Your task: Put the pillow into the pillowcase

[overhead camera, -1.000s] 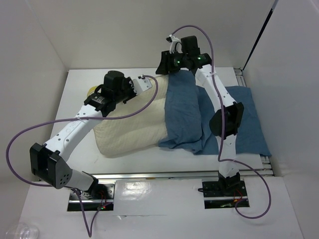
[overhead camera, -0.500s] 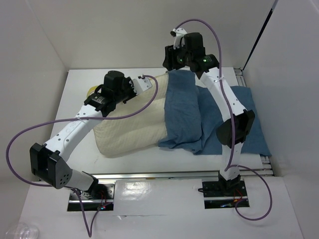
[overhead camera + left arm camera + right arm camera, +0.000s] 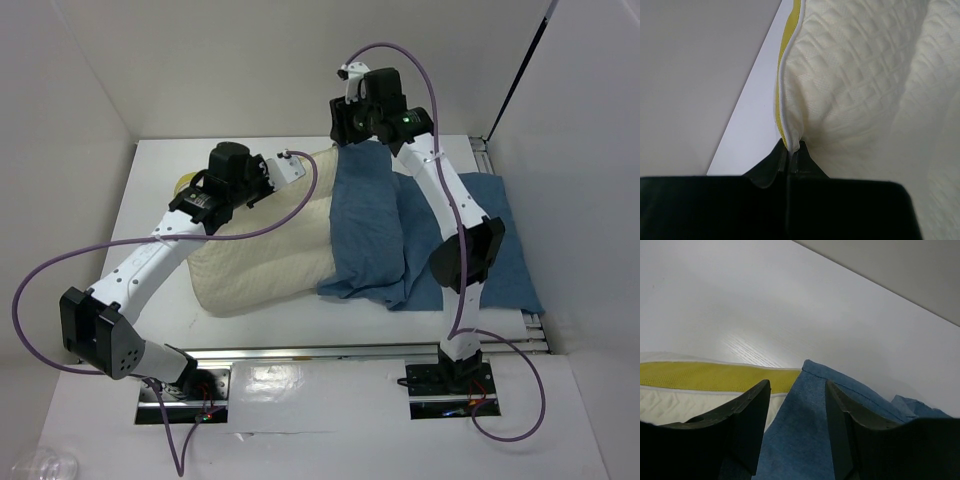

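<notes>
The cream quilted pillow (image 3: 262, 252) lies left of centre, its right end inside the dusty-blue pillowcase (image 3: 372, 222), which spreads on to the right (image 3: 512, 250). My left gripper (image 3: 790, 149) is shut on the white piping of the pillow (image 3: 860, 75), beside its yellow side band (image 3: 784, 55); in the top view the left wrist (image 3: 232, 172) sits over the pillow's far left corner. At the far edge of the pillowcase my right gripper (image 3: 797, 390) (image 3: 346, 126) is open, and the blue corner of the pillowcase (image 3: 812, 410) lies between its fingers without being clamped.
White enclosure walls stand close on the left, back and right. A metal rail (image 3: 482, 150) runs along the table's right side and another (image 3: 330, 350) along the front edge. Purple cables (image 3: 60, 262) loop from both arms.
The right wrist has risen and shifted a little right at the pillowcase's far edge, and its elbow has swung right. The left arm, pillow and pillowcase have not moved.
</notes>
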You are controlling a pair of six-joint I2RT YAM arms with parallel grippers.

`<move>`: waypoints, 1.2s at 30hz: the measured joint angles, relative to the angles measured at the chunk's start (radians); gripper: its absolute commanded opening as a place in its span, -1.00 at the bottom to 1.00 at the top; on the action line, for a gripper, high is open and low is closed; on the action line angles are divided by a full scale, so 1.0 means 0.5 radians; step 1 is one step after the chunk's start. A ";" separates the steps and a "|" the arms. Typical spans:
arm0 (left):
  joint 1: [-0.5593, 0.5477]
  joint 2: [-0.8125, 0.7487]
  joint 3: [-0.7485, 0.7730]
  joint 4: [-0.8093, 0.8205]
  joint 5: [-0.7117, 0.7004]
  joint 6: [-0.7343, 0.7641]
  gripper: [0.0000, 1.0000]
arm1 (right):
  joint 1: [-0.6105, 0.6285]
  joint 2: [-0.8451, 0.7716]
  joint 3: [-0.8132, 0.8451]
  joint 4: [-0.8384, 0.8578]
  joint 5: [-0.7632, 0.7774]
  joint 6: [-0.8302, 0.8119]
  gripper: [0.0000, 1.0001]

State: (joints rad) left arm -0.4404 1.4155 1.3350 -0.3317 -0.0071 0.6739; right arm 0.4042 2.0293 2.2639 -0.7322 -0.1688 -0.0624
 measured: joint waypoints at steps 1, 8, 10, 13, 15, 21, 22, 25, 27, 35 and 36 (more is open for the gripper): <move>0.000 0.000 0.000 0.001 -0.002 -0.001 -1.00 | 0.000 0.007 -0.001 -0.005 -0.001 -0.007 0.10; 0.000 0.000 0.000 0.001 -0.010 -0.001 -1.00 | 0.001 0.065 -0.030 -0.059 -0.014 -0.037 0.02; 0.000 0.000 0.000 0.000 -0.010 -0.001 -1.00 | 0.001 0.083 -0.031 -0.079 -0.018 -0.044 -0.04; 0.000 0.000 0.000 0.000 -0.011 -0.001 -1.00 | 0.001 0.092 -0.044 -0.084 -0.025 -0.064 -0.47; -0.001 0.000 0.000 0.000 -0.012 -0.001 -1.00 | 0.003 0.092 -0.053 -0.082 -0.029 -0.073 -0.98; 0.000 0.000 0.000 -0.008 -0.020 -0.004 -1.00 | 0.004 0.098 -0.059 -0.081 -0.070 -0.074 -1.00; -0.001 0.000 0.000 -0.010 -0.023 -0.004 -1.00 | 0.005 0.104 -0.047 -0.083 -0.095 -0.073 -1.00; 0.000 0.000 0.000 -0.012 -0.032 -0.011 -1.00 | 0.015 0.146 0.054 -0.109 -0.210 -0.056 -1.00; 0.000 0.000 0.000 -0.012 -0.049 -0.030 -1.00 | 0.040 0.178 0.130 -0.124 -0.282 -0.038 -1.00; 0.019 0.006 0.017 -0.032 -0.186 -0.050 -1.00 | 0.308 0.195 0.236 -0.126 -0.543 0.105 -1.00; 0.021 0.010 0.026 -0.036 -0.205 -0.050 -1.00 | 0.343 0.195 0.241 -0.126 -0.570 0.130 -1.00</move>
State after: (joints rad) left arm -0.4297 1.4204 1.3479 -0.3496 -0.1097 0.6491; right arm 0.5755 2.1265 2.3844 -0.7952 -0.4538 0.0025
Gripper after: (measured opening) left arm 0.084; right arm 0.010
